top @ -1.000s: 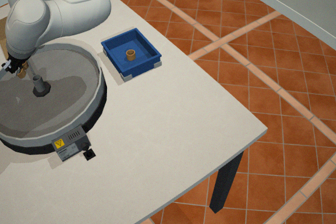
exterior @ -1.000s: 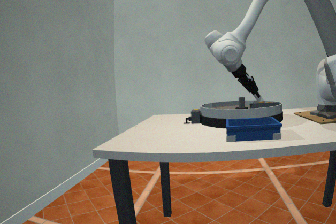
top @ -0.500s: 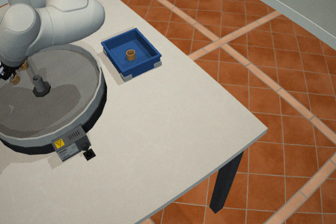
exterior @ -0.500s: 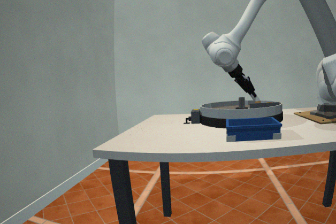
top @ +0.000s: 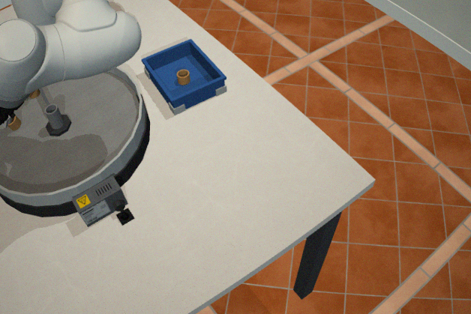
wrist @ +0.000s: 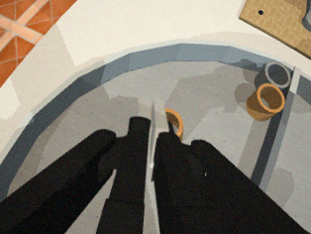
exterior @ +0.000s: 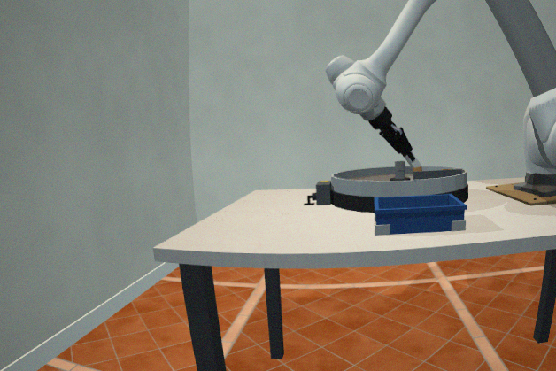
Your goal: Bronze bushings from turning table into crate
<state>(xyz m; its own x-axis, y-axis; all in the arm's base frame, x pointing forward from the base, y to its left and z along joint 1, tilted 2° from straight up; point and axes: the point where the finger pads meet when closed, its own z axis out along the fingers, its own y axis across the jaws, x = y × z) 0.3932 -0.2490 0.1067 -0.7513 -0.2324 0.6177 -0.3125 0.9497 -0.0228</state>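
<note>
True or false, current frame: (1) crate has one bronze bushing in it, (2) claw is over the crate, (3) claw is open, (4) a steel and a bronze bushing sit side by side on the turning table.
1. True: the crate holds one bronze bushing.
2. False: the claw is over the turning table.
3. False: it is shut, apparently pinching the wall of a second bronze bushing.
4. True: a steel bushing stands next to a third bronze bushing.
</note>
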